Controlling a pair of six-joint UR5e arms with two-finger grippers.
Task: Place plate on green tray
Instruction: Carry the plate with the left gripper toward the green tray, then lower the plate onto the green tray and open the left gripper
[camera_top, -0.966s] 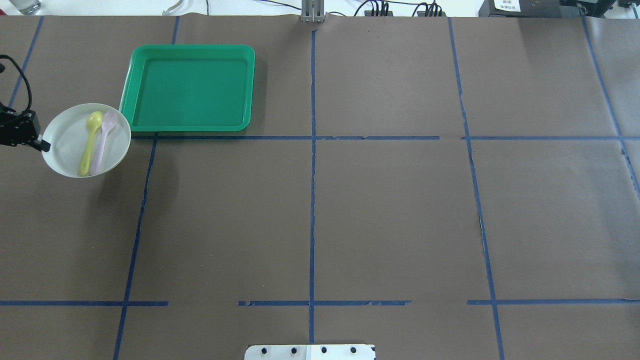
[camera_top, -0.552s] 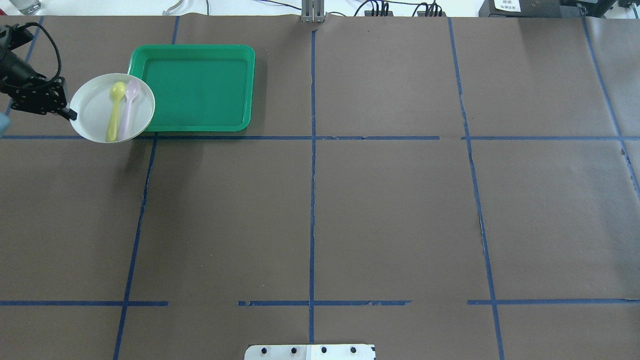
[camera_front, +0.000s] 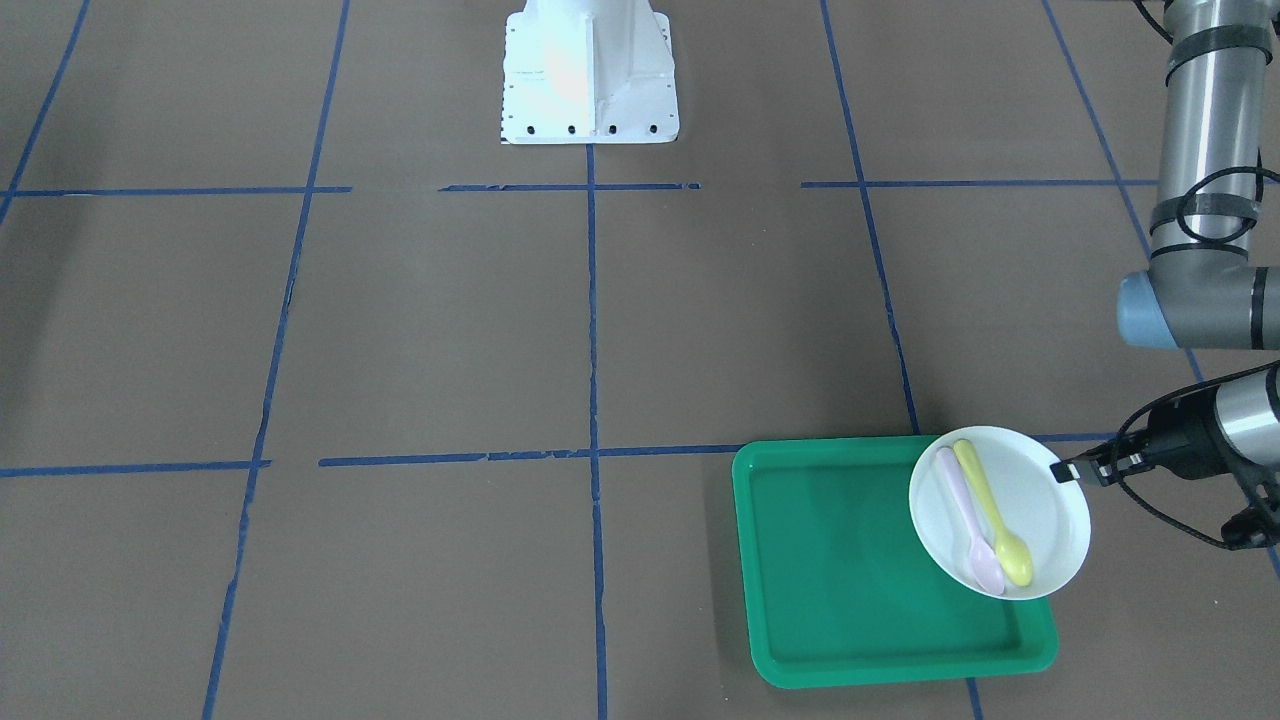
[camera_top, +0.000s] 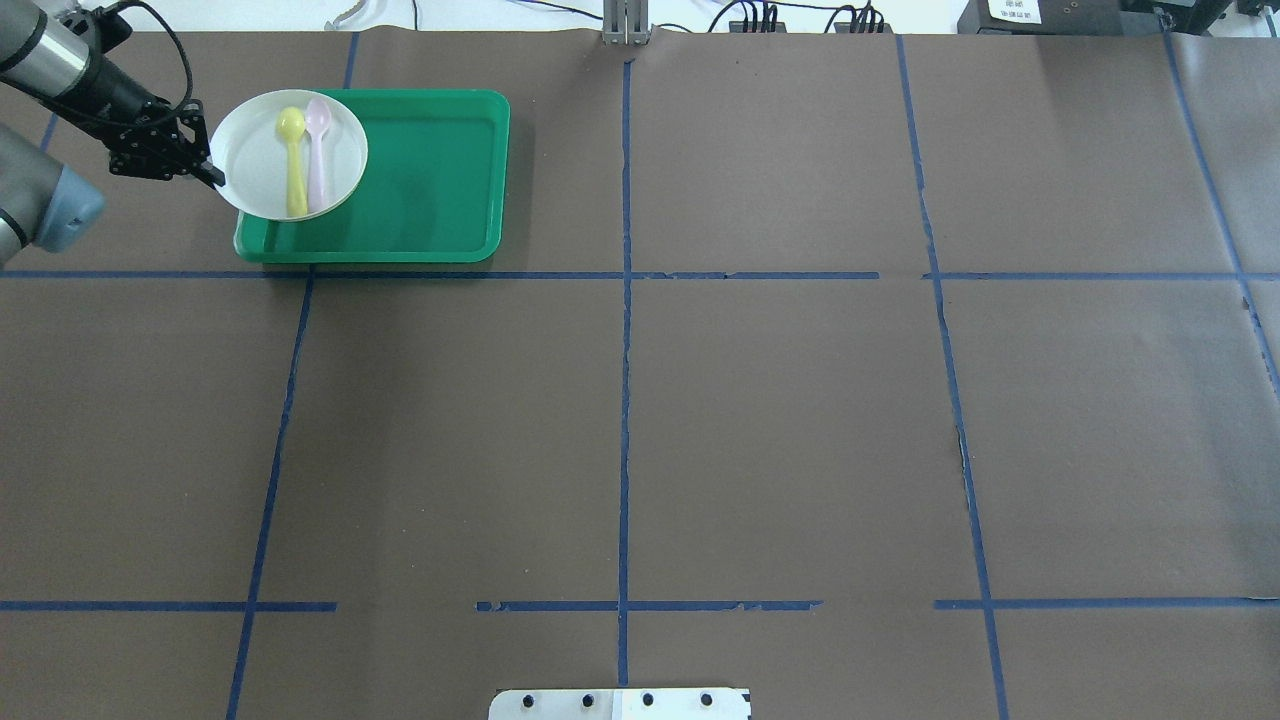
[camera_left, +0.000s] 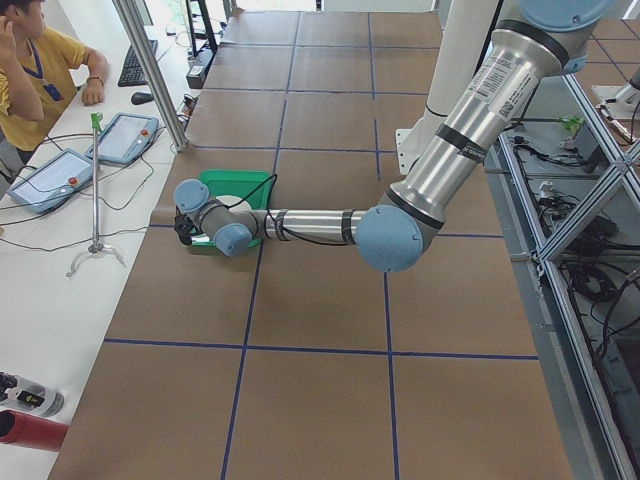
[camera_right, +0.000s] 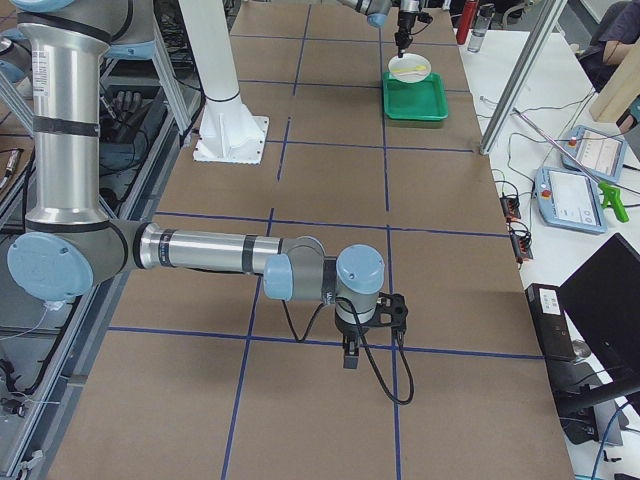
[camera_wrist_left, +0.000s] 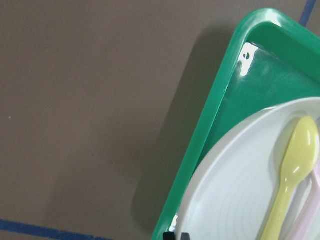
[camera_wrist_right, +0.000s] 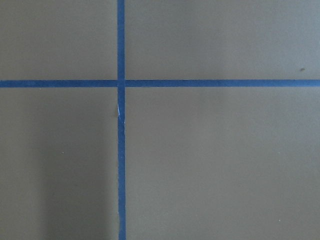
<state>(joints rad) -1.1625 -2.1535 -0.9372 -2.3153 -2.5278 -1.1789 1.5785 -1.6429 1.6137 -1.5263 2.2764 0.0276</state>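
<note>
My left gripper (camera_top: 215, 175) is shut on the left rim of the white plate (camera_top: 255, 165). It holds the plate over the near-left part of the green tray (camera_top: 430, 170), overhanging the tray's left lip. A yellow spoon (camera_top: 293, 160) and a pink spoon (camera_top: 317, 150) lie in the plate. In the front-facing view the plate (camera_front: 1050, 520) covers the tray's (camera_front: 840, 560) right edge, with the gripper (camera_front: 1062, 470) at its rim. The left wrist view shows the plate (camera_wrist_left: 230, 200) above the tray's lip (camera_wrist_left: 215, 100). My right gripper (camera_right: 350, 358) hangs over bare table; it is open.
Brown paper with blue tape lines (camera_top: 625, 300) covers the table. The robot's white base plate (camera_top: 620, 703) is at the near edge. A metal post (camera_top: 625, 25) stands at the far edge. An operator (camera_left: 30, 70) sits beyond the tray's end of the table.
My left gripper has carried the plate with both spoons away from me and to the right. It went from the bare table left of the tray to over the tray's left part.
</note>
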